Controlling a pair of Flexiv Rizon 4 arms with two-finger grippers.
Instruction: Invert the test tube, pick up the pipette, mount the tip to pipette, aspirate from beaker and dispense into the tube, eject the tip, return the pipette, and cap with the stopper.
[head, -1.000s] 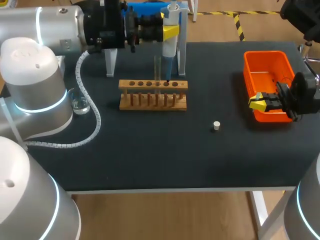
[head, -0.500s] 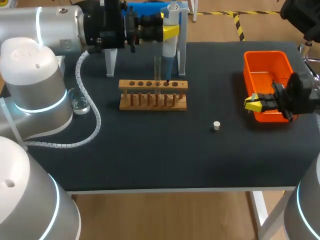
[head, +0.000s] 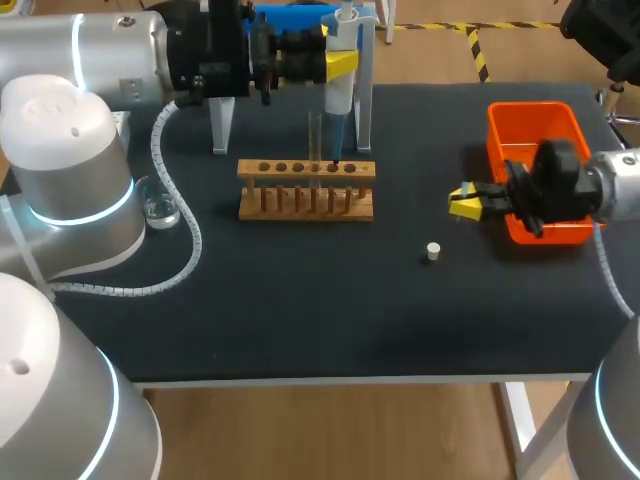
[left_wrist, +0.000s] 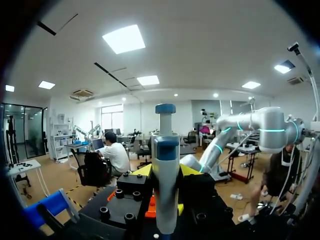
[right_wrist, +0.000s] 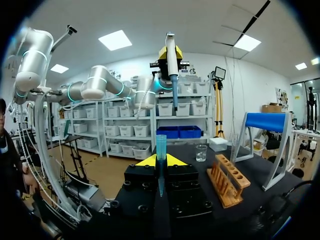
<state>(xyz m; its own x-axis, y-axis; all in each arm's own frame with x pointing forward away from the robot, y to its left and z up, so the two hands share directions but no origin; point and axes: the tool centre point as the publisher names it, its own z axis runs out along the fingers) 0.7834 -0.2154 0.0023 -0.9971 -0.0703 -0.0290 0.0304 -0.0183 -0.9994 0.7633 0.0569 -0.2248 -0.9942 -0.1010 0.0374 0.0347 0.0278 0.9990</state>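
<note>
1. Head view: the left gripper (head: 338, 63) is over the table's far edge, its yellow fingers closed from both sides on the pipette (head: 338, 100). The pipette hangs upright with its bare nose just above the wooden rack (head: 306, 200).
2. The right gripper (head: 465, 202) is just clear of the orange bin (head: 530, 107) near the right edge. The right wrist view shows its fingers pinched nearly together on a slim blue tip (right_wrist: 160, 147), which stands upright between them.
3. I judge the step in hand to be mounting that tip.
4. Possible trouble:
   - If the tip meets the pipette's nose off-axis, it may seat crooked or be pushed out of the narrow pinch.
   - The glass test tube (head: 314, 135) stands in the rack right beside the pipette's shaft. An approach that is too low or too wide could strike the tube or shove the rack.
   - The white stopper (head: 433, 251) lies loose between the rack and the right gripper, towards the front edge. A low sweep could roll it away.
5. Counts:
   - One pipette.
   - One tip in hand. I cannot tell what the bin holds.
   - One test tube.
   - One rack.
   - One beaker (head: 160, 210), near the left edge.
   - One stopper.
   - One orange bin.
</note>
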